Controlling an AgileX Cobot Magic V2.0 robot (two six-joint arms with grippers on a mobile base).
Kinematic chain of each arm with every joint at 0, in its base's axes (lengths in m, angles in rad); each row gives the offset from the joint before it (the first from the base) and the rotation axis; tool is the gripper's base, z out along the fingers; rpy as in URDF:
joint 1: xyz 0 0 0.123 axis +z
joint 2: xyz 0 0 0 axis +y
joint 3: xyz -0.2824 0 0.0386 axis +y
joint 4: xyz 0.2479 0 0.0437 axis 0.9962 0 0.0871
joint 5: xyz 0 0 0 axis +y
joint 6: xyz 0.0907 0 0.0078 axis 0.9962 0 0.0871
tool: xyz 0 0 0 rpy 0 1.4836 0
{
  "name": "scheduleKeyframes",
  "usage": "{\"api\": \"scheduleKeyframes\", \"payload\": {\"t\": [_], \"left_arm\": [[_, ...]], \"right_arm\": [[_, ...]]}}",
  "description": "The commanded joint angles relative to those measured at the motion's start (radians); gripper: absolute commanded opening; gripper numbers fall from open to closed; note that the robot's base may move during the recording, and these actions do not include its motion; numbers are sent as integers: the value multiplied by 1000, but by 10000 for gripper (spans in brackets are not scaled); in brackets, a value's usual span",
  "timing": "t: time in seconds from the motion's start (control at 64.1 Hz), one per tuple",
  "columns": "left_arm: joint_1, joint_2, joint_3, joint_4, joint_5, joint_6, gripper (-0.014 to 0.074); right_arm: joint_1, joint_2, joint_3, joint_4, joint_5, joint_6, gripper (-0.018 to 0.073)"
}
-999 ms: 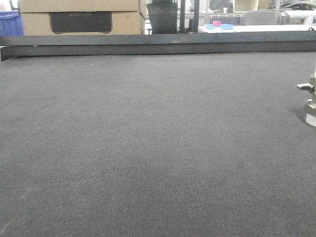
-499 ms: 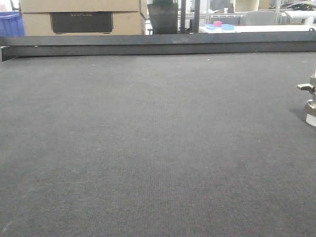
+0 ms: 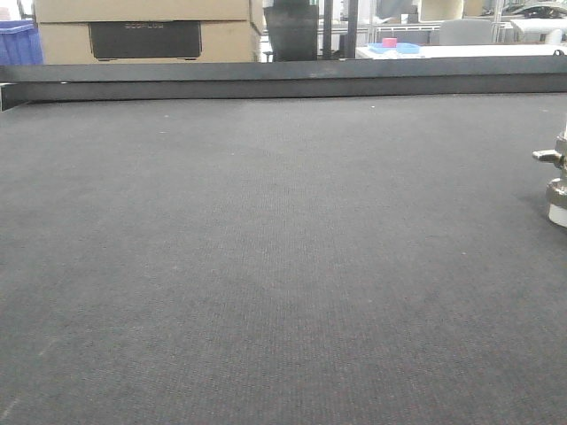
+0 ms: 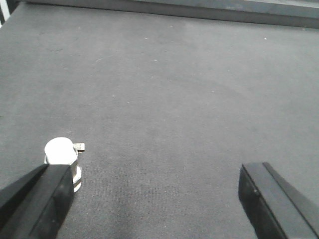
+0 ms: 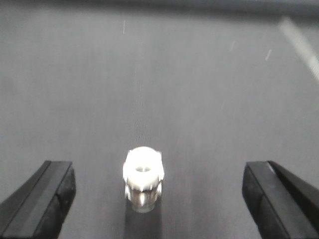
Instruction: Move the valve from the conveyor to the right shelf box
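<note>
Between the wide-spread, empty fingers of the right pincer (image 5: 157, 168), the valve (image 5: 143, 180) stands upright on the conveyor (image 5: 149, 74), centred in the gap, touching neither finger, pale round end up. Further out, the left pincer (image 4: 154, 172), likewise wide open and holding nothing, has another valve off-line, just beside one finger, short lever pointing sideways. Judgement: right arm better placed; come straight down, close across the body.

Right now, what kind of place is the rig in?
Probably a factory or warehouse workcell: a wide conveyor with a black rail, metal valves standing on it, and cardboard boxes and a blue crate behind.
</note>
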Motion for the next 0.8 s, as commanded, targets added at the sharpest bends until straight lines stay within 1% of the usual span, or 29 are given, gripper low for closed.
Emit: {"api": "scheduleKeyframes", "payload": {"t": [0.0,0.125,0.203,0.25,0.343,0.484,0.78], "left_arm": [[-9,4,-10,-12,-4,-7,563],[-9,4,-10,-12,-4,-7,563],[-9,4,-10,-12,-4,-7,563],[-9,4,-10,-12,-4,-7,563],[-9,4,-10,-12,-4,-7,563],[-9,4,-10,-12,-4,-7,563],[-9,3,-10,-12,-3,-7,563]], "right_arm": [[10,144,-138,-15,163,-23,568],[12,319,-292,-15,364,-29,568],[12,427,-374,-15,435,-41,568],[12,473,-403,-15,451,-49,568],[12,563,-439,-15,456,-65,568],[12,667,-441,-15,429,-76,568],[26,827,-441,-15,387,-82,568]]}}
